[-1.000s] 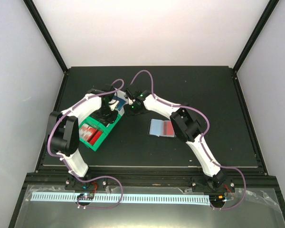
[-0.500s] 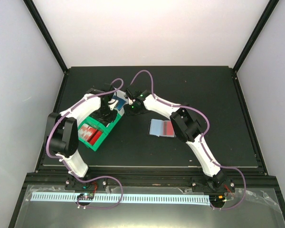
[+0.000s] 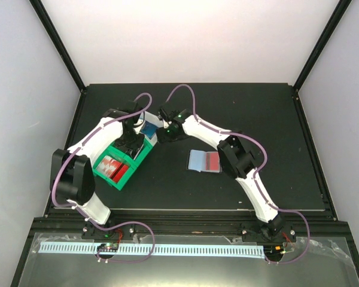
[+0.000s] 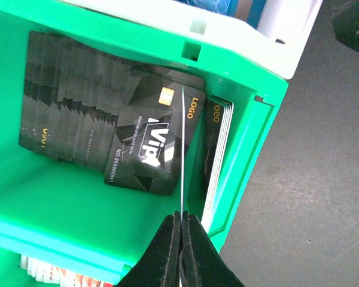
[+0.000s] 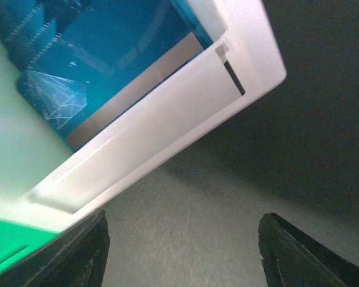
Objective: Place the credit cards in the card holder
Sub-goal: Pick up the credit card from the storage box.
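From the top camera, the card holder (image 3: 204,161) lay open on the table (image 3: 263,113), light blue side up with something red on its right half. It sat to the right of both grippers, well apart from them and touched by neither. The left gripper (image 3: 130,142) pointed down into the far end of the green tray (image 3: 131,168), whose near end held red cards (image 3: 110,167). Just beyond that tray stood a white tray (image 3: 148,137) with blue cards (image 3: 148,127). The right gripper (image 3: 160,134) hung beside the white tray's right side.

In the left wrist view, the left gripper (image 4: 182,216) was pinched shut on a card (image 4: 182,149), which was seen edge-on as a thin upright line. Beneath it a fanned row of black cards (image 4: 78,101) lay flat in the green compartment. More cards stood on edge against the compartment's right wall. The white tray showed at the top right corner.

In the right wrist view, the right gripper (image 5: 182,218) stood wide open and held nothing. Its two fingers (image 5: 78,254) were spread over bare table just outside the white tray's wall. Blue cards filled that tray, and a sliver of green tray showed at the lower left.
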